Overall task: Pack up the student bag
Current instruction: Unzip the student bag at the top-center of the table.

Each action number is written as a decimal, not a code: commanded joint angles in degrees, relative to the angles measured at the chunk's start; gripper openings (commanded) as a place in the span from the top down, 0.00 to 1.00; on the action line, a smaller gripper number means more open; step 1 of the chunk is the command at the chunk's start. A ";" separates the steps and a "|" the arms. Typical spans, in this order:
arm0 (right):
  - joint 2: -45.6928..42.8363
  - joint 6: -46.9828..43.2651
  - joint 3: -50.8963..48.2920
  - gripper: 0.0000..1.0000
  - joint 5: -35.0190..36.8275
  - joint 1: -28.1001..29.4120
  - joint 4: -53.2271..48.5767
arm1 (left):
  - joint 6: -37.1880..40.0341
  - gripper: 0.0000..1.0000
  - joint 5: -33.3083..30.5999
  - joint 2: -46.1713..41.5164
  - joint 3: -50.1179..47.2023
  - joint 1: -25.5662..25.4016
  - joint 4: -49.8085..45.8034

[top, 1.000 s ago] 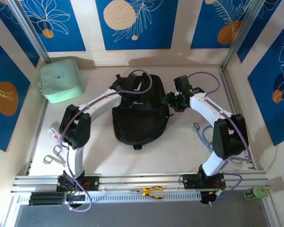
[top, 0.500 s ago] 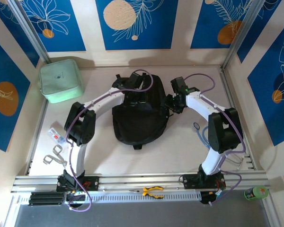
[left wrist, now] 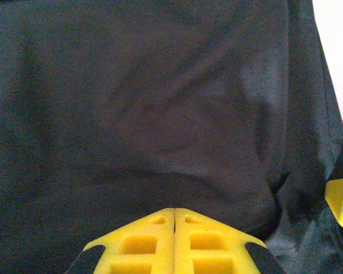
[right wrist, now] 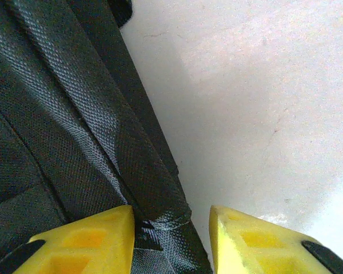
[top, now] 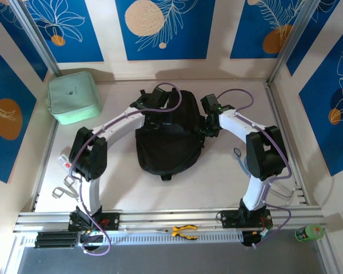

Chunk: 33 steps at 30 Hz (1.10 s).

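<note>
Left jaws sat shut against the black backpack (top: 168, 145) with no cloth visibly pinched, right jaws gaped astride its edge, so we feared any pull might slip free.

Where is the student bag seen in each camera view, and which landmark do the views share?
Top external: the student bag lies at the centre of the table, between the arms.
Left wrist: the student bag is the black fabric above the left gripper.
Right wrist: the student bag is at the left, its edge entering the right gripper.
Shared landmark: the pale table beside the bag.
</note>
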 commanded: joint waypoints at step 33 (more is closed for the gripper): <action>-10.73 -4.87 0.72 0.05 -5.04 -0.80 -1.60 | -11.26 0.11 -15.66 -38.00 -42.41 25.43 -1.13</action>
